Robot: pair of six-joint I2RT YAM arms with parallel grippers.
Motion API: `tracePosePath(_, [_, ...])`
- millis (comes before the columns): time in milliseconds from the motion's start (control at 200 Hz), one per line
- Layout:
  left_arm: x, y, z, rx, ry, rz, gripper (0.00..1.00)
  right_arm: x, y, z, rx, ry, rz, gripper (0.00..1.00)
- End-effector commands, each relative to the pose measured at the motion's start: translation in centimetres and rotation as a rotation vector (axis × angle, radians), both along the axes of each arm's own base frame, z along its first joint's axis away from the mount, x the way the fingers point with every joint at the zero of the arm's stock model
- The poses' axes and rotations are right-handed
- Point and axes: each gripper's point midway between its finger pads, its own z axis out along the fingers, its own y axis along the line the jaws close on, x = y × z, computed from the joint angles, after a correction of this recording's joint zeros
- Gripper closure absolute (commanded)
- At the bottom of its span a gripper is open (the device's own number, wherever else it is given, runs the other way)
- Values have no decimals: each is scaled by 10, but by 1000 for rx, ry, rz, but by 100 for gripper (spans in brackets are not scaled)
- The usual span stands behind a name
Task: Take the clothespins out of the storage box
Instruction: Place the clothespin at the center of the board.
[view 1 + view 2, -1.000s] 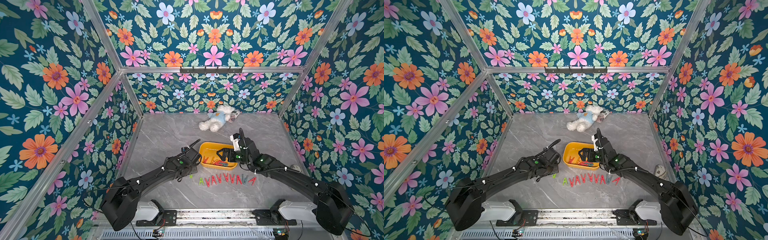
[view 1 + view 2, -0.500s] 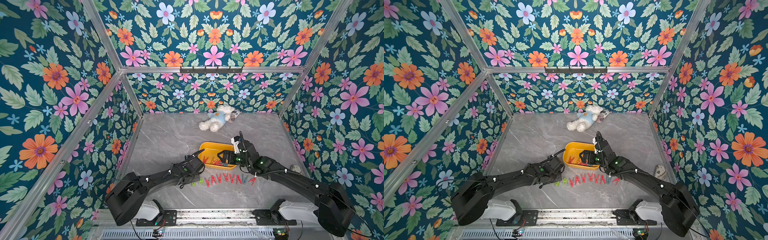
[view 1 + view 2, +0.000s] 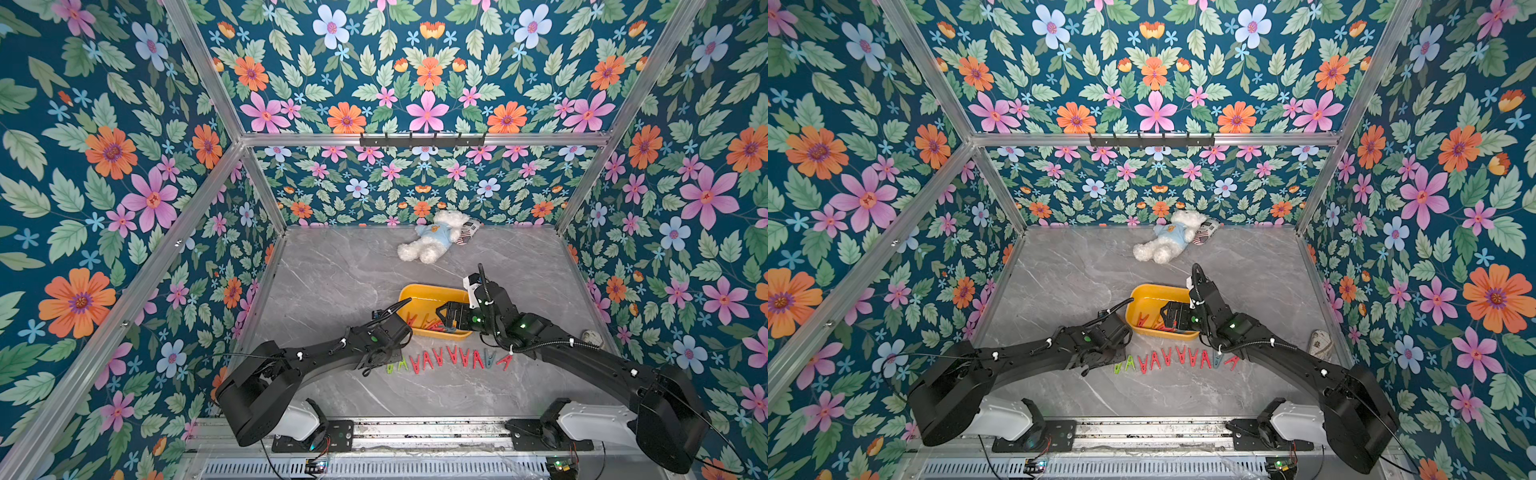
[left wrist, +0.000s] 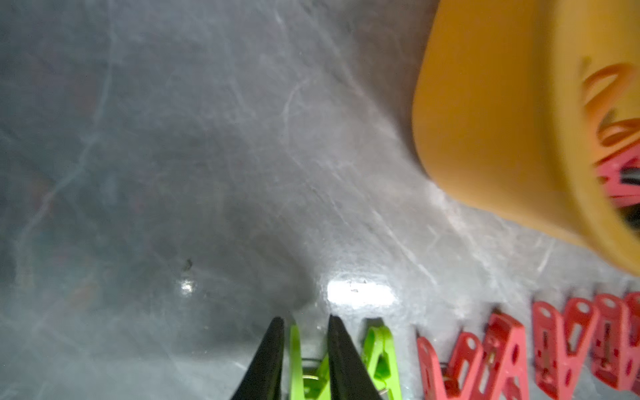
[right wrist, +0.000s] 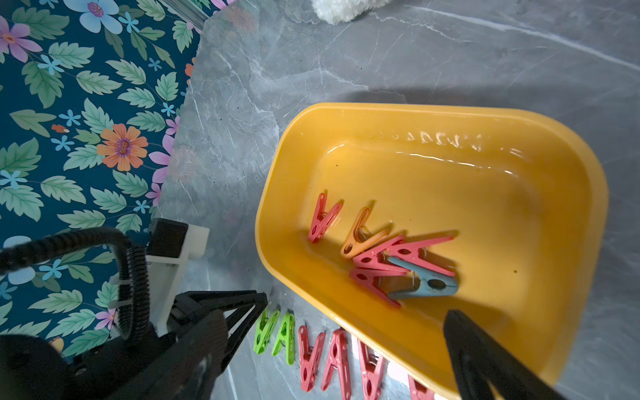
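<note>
Seemingly, left hand [image 4: 305, 323] (tips only) straddles a half-hidden green clothespin [image 4: 294, 349].

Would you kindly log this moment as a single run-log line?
left gripper: open, straddling green clothespin at end of row | right gripper: open over storage box | box: several clothespins inside

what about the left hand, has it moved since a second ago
Yes. The left hand moved down, toward the front, to the green end of the peg row.
</note>
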Motion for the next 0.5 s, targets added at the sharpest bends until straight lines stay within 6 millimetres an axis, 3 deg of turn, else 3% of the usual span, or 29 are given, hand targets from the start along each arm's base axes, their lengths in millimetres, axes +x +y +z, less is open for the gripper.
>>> tracePosePath(0, [3,10,8,60,-24,3,61,2,-3,0,-11,-5,-20,1])
tracePosePath(240, [26,2,41,66,-93,-10,56,7,-6,5,-29,-24,-35,1])
tracePosePath(310, [37,-1,54,58,-121,-14,42,8,-9,6,-37,-30,-48,1])
tracePosePath(495, [75,-12,75,43,-174,-48,42,7,-8,12,-25,-51,-43,1])
